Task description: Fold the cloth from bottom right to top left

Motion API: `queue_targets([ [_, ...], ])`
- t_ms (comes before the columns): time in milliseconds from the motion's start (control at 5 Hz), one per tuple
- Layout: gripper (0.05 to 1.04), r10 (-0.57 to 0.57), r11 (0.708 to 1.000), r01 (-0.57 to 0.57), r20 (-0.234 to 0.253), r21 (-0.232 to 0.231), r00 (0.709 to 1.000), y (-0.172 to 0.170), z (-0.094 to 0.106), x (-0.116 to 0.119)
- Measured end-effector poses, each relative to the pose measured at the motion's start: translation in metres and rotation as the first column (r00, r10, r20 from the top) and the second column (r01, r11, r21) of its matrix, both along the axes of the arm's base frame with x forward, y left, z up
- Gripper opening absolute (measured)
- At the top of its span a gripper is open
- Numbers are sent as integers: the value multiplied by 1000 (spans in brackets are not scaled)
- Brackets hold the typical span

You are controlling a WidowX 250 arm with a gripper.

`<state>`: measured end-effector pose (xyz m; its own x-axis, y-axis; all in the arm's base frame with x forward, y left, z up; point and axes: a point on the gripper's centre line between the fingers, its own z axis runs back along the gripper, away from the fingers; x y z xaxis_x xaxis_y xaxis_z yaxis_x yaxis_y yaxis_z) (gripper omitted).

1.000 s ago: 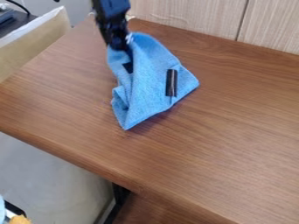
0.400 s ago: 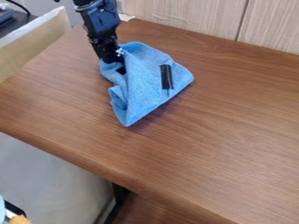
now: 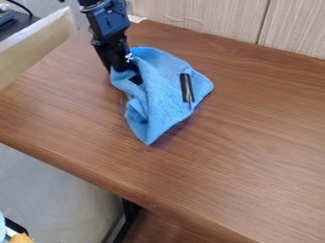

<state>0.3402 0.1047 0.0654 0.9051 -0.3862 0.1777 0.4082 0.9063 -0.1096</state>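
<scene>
One cloth (image 3: 166,97), blue, on the table (image 3: 254,137), left of centre and toward the far side. It's bunched into a rough triangle: one corner points at the near edge, another points right, and the far side is rounded. Creases run down its left part, so no neat fold there. A black strip (image 3: 186,87) sits on its right part, long way running far to near, slightly slanted.

My claw (image 3: 123,69) is at the cloth's far left part, tilted, coming in from the far left. Its lower end is against the cloth. Can't tell from here if it's released, clenched or grasping cloth.

Table is brown wood grain. Behind it, a pale wood panel (image 3: 196,16) with a dark seam toward the right. White scrap (image 3: 136,19) at the table's far edge, just beside my arm. Far left, off the table: a beige box-like thing (image 3: 32,50) with a white edge, then a black thing and a cable (image 3: 20,6). Near left, below the table: grey surface (image 3: 57,190), black post (image 3: 130,211), bit of orange (image 3: 21,238).
</scene>
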Motion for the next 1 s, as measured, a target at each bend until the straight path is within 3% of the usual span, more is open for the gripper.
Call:
queue_targets([
  [200,985,-1,1000,1,-17,7,1000,-1,2,-3],
  [600,1001,11,998,-7,-60,57,998,-5,13,-6],
  [800,1000,2,997,0,-26,78,1000,-9,34,-3],
  [1000,1000,-26,997,23,46,69,999,-17,63,5],
])
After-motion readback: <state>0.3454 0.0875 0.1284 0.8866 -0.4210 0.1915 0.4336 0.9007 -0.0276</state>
